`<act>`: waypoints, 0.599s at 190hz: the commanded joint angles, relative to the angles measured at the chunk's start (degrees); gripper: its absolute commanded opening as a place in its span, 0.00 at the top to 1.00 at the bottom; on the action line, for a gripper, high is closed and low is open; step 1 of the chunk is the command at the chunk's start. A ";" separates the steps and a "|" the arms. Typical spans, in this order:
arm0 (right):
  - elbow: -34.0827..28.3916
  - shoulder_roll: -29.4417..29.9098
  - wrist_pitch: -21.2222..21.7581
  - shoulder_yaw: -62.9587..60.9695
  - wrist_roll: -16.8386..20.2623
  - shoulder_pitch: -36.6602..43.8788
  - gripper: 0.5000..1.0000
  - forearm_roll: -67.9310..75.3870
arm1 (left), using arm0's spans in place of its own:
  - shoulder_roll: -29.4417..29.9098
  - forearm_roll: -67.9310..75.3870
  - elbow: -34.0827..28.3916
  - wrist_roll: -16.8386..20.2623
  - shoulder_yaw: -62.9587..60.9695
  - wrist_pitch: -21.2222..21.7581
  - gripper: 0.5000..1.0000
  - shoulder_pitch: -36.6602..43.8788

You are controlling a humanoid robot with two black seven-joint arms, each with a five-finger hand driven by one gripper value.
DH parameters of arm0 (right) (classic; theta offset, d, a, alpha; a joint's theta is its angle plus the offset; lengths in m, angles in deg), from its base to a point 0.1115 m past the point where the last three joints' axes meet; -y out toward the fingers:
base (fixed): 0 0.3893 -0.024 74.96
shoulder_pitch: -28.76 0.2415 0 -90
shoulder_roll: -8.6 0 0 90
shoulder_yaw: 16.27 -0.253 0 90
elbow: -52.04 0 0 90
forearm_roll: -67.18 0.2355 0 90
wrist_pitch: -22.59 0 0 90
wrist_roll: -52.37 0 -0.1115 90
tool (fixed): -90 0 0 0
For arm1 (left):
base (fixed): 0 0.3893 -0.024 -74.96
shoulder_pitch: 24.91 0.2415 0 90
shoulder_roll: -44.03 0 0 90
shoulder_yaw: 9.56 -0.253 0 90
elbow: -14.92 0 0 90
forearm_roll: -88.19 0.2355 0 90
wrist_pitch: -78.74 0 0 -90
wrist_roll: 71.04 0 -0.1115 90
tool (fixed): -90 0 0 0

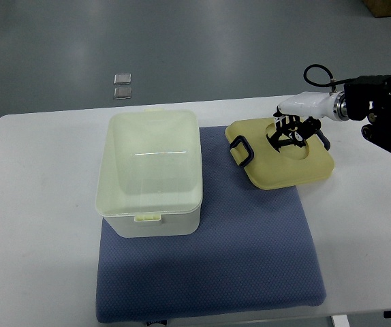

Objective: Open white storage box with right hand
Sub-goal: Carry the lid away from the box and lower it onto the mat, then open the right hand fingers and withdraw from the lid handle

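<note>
The white storage box (156,225) stands open on the left half of a blue mat (250,259), and its inside looks empty. Its pale yellow lid (284,167) lies off the box to the right, partly on the mat and partly on the table, with a black latch (240,151) at its left edge. My right hand (289,131) comes in from the right edge and sits on the lid's middle. Its black fingers curl down into the lid's central grip.
The white table (39,204) carries the mat and reaches the left and right edges of the picture. On the grey floor beyond its far edge lie two small grey squares (122,86). A black cable loops above my right wrist (315,71).
</note>
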 commanded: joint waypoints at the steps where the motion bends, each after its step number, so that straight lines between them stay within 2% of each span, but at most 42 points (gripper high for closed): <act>1: -0.45 -0.60 -0.07 0.00 -0.33 0.44 1.00 0.06 | 0.00 0.02 0.06 -0.03 0.00 0.00 0.00 0.00; 4: -0.45 -0.69 -0.07 0.00 -0.33 0.52 0.97 0.06 | 0.00 0.02 0.06 0.05 0.00 0.00 0.00 0.00; 5: -0.45 -0.78 -0.07 0.00 -0.41 0.52 0.92 0.06 | 0.00 0.02 0.06 0.05 0.00 0.00 0.00 0.00; 8: -0.53 -0.78 -0.07 0.00 -0.50 0.52 0.88 0.06 | 0.00 0.02 0.06 -0.03 0.00 0.00 0.00 0.00; 9: -0.53 -0.87 -0.07 0.08 -0.50 0.70 0.84 0.06 | 0.00 0.02 0.06 -0.03 0.00 0.00 0.00 0.00; 16: -0.53 -0.95 -0.07 0.08 -0.59 0.70 0.77 -0.11 | 0.00 0.02 0.06 -0.03 0.00 0.00 0.00 0.00; 21: -0.53 -1.04 -0.07 0.08 -0.59 0.88 0.68 -0.11 | 0.00 0.02 0.06 -0.03 0.00 0.00 0.00 0.00; 39: -0.71 -1.48 0.72 0.26 -0.68 2.19 0.53 -0.20 | 0.00 0.02 0.06 0.05 0.00 0.00 0.00 0.00; 64: -2.55 -2.80 4.24 0.17 -0.77 3.16 0.48 -0.38 | 0.00 -0.07 0.06 0.05 -0.08 0.00 0.00 0.00; 114: -2.91 -4.47 4.59 -0.88 -0.94 5.88 0.44 1.99 | 0.00 0.02 0.06 0.05 -0.08 0.00 0.00 0.00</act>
